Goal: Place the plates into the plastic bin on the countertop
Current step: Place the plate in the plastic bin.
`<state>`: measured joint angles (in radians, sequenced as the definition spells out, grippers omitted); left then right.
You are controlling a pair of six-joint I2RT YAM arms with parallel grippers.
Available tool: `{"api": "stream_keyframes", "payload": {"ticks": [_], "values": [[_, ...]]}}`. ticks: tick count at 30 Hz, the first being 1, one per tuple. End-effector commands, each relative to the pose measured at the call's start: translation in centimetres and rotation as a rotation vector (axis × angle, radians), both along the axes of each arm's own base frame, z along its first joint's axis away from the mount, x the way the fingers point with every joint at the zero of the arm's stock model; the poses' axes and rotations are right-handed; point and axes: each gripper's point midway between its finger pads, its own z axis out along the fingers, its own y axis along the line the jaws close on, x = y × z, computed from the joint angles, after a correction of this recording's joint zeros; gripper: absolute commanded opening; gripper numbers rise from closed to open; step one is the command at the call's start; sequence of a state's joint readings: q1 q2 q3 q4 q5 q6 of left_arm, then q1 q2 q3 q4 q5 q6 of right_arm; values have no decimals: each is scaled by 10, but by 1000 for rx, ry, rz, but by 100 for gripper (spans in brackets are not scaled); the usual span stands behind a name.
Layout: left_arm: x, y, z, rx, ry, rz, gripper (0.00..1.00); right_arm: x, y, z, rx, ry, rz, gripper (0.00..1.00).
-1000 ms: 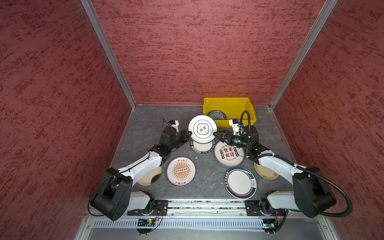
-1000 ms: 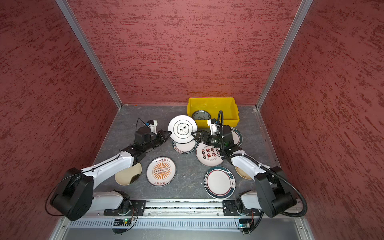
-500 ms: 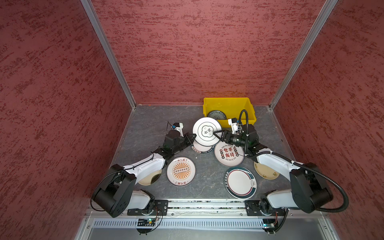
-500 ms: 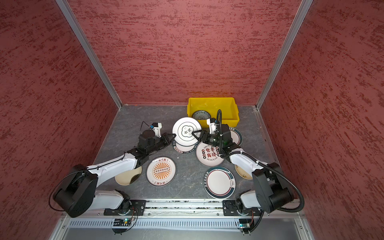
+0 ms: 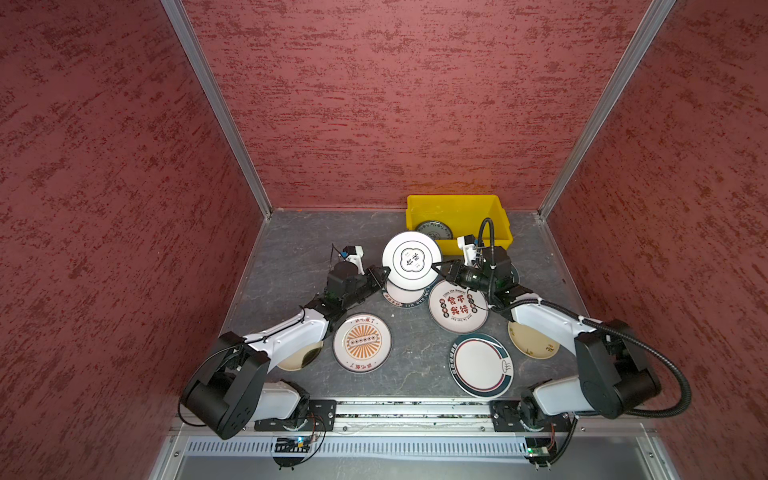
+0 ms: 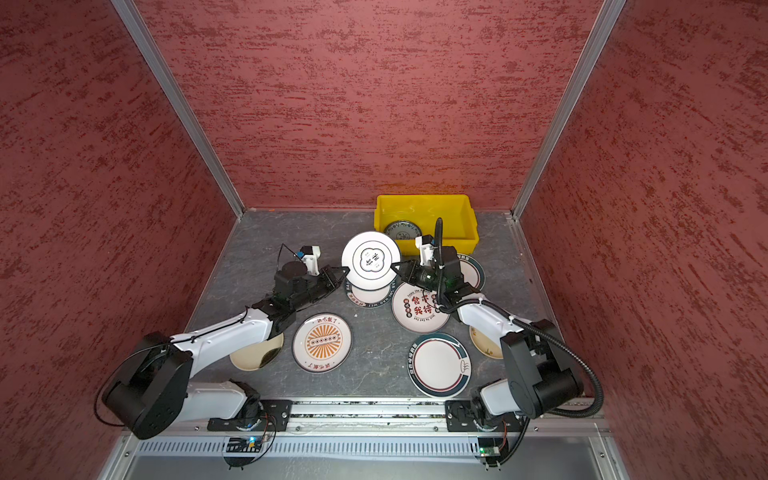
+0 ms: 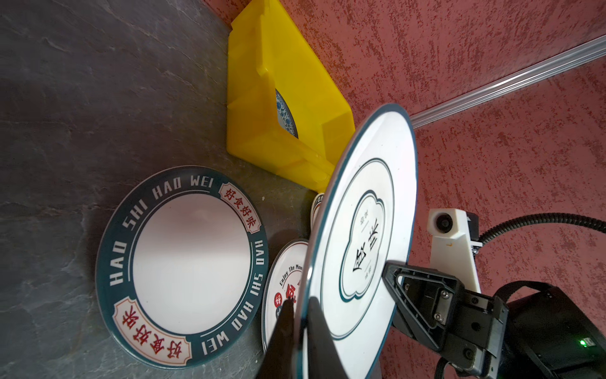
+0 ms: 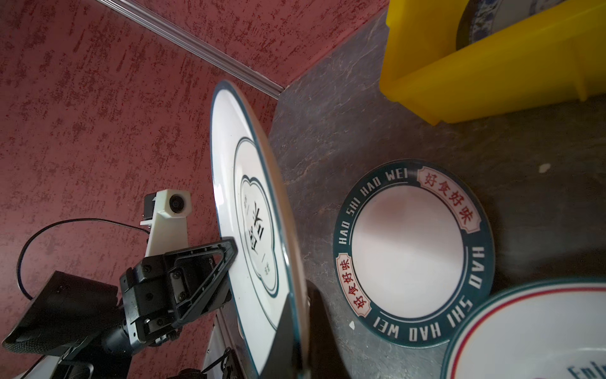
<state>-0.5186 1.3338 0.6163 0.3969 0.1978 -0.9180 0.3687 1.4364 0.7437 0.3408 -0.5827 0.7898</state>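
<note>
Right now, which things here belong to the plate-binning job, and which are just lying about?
Job: yellow bin, patterned plate inside it, lifted white plate, sunburst plate, red-character plate, HAO SHI HAO WEI plate, red-and-teal-rimmed plate, two cream plates, countertop.
Just there: red walls, metal corner posts.

Inspector: Position of the plastic bin (image 5: 455, 208)?
Clerk: Upper right of the countertop (image 5: 303, 245), against the back wall (image 5: 395, 124); binned plate (image 5: 434, 229) inside, at its left end.
Inspector: The lifted plate (image 5: 411, 259)?
Clerk: Mid-frame, lower left of the bin, between left gripper (image 5: 385, 271) and right gripper (image 5: 435, 268), over the flat plate (image 5: 399, 296).
Inspector: Others?
Clerk: Lower-centre plate (image 5: 361, 343) and lower-right plate (image 5: 481, 365) lie apart; middle plate (image 5: 457, 306) sits just right of the flat plate
</note>
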Motion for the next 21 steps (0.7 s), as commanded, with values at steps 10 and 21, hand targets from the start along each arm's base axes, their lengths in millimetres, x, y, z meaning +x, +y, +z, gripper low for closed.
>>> {"api": "stream_keyframes", "payload": {"ticks": [10,21], "values": [[-3,18,11,71,-56,37,99,15,-7,8,-90,-41,-54,0],[-1,47,12,88,-55,98,99,41,-47,30,-137,-81,-159,0]]}}
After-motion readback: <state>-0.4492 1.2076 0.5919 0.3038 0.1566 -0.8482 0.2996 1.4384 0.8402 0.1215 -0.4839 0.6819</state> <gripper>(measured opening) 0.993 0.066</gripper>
